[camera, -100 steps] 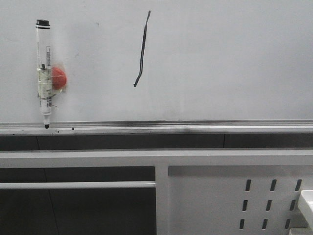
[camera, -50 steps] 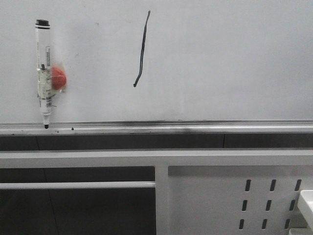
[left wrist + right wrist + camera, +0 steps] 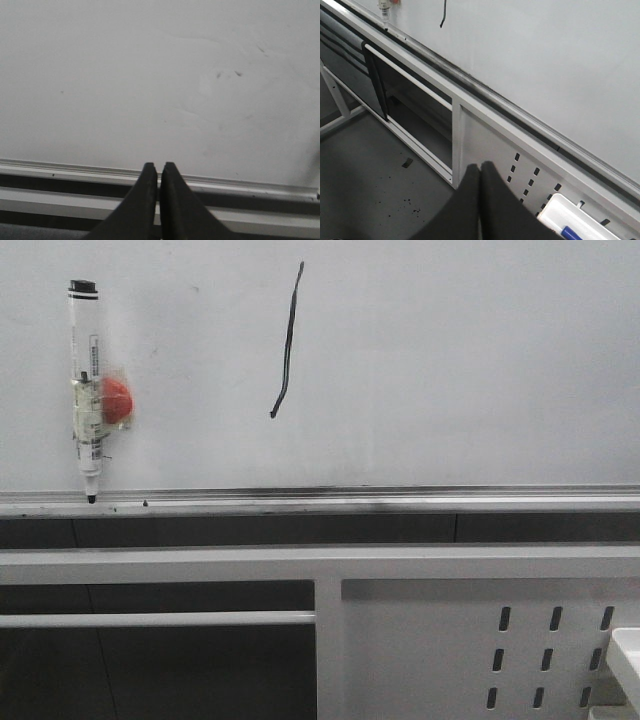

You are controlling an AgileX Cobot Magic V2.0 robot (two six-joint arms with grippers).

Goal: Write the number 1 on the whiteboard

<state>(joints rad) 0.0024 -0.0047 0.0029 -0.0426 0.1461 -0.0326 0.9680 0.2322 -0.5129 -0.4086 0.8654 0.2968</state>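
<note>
The whiteboard (image 3: 450, 360) fills the upper front view, with its silver tray rail (image 3: 320, 498) below. The number 1 (image 3: 287, 340) is a thin black, slightly wavy stroke with a small hook at the bottom; its lower end (image 3: 443, 15) also shows in the right wrist view. A white marker (image 3: 88, 390) with a black cap hangs upright on the board at the left, beside a red magnet (image 3: 117, 400). My left gripper (image 3: 157, 165) is shut and empty, facing bare whiteboard (image 3: 150, 75) just above the rail. My right gripper (image 3: 481, 165) is shut and empty, low before the frame. Neither gripper shows in the front view.
A white metal frame with slotted holes (image 3: 550, 640) and a horizontal bar (image 3: 160, 618) stands below the board. A white tray (image 3: 570, 220) holding a blue object (image 3: 568, 233) sits at the frame's right end. Grey floor (image 3: 370, 175) lies beneath.
The whole front view has shifted a few pixels to the left. The stroke and the marker keep their places on the board.
</note>
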